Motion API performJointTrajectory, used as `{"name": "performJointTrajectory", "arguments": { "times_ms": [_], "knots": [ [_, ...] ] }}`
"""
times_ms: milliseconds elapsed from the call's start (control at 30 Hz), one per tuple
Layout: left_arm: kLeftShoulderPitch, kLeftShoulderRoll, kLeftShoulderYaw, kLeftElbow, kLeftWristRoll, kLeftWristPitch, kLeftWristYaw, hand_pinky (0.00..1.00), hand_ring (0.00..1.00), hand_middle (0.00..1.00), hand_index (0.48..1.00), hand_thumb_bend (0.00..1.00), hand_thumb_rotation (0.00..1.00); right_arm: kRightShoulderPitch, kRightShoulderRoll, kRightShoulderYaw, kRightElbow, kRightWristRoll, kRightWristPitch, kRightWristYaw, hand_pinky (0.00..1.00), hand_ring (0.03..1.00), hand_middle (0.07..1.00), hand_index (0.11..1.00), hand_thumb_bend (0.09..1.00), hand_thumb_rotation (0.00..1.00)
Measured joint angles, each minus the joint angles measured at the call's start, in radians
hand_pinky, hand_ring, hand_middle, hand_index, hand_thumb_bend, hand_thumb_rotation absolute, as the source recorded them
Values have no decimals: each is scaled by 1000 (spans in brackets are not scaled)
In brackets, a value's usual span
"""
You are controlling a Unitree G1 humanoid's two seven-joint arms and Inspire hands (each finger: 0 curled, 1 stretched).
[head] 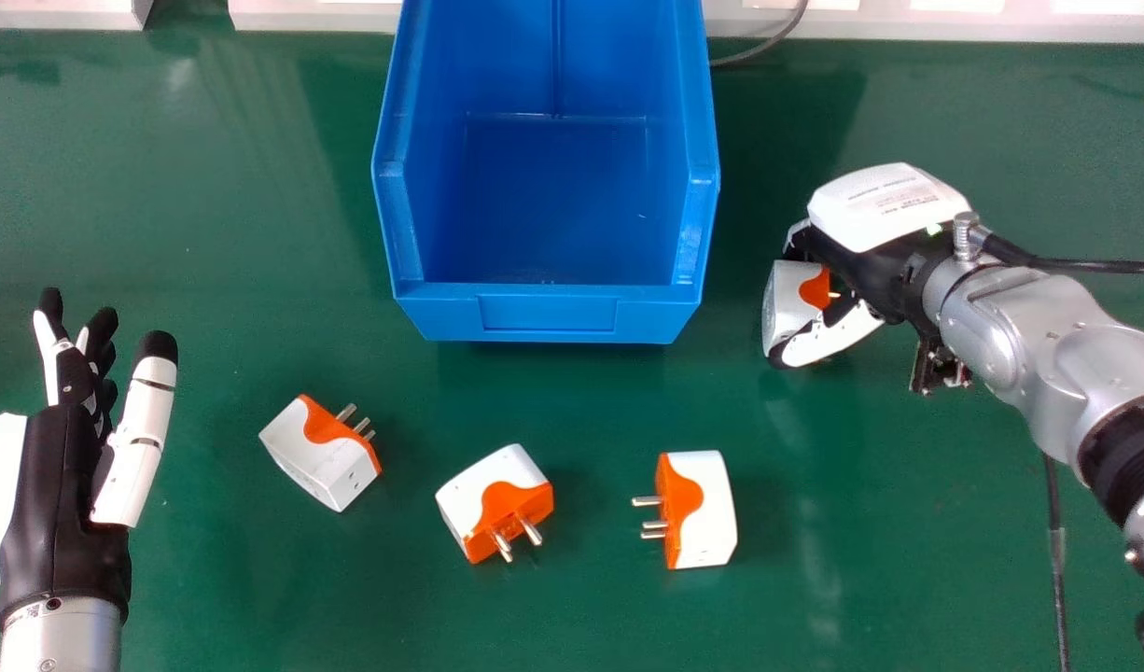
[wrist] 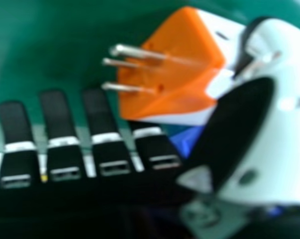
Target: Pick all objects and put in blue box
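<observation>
My right hand [head: 885,210] is to the right of the blue box [head: 551,313], with its thumb and fingers open round a white and orange plug adapter [head: 785,297]. In the right hand view the adapter [wrist: 177,69] shows its metal pins above the hand's black fingers [wrist: 107,134]. Three more adapters lie in front of the box: one at the left [head: 322,453], one in the middle [head: 494,499] and one at the right [head: 705,509]. The box is empty inside. At the left edge rests my left hand [head: 63,485], open and holding nothing.
A black cable [head: 1055,560] runs along the green table [head: 255,597] at the right, and another leaves the right wrist. Behind the box stand white units [head: 908,26] with a grey cable near them.
</observation>
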Motion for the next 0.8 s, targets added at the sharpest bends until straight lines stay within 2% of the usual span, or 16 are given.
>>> {"name": "performJointTrajectory", "arguments": {
  "times_ms": [133,300,467,567,800],
  "knots": [
    [1,0,0,-5,-2,3,0,1000,983,971,930,394,785,0,7,-11,17,16,-1,-19,441,556,636,645,346,433],
    [1,0,0,-9,-2,8,1,1000,986,977,933,397,778,-1,15,-10,31,14,5,-41,407,526,614,642,338,405],
    [1,2,0,-9,6,7,1,1000,988,983,939,391,774,-1,24,-10,34,16,22,-49,441,562,639,650,341,398],
    [0,1,0,-9,18,7,3,995,982,978,929,388,751,0,24,-10,35,16,22,-58,392,512,603,638,338,393],
    [-3,-1,0,-8,16,7,2,1000,989,982,935,415,763,82,-17,-44,-86,51,0,-62,350,454,547,592,340,298]
  ]
}}
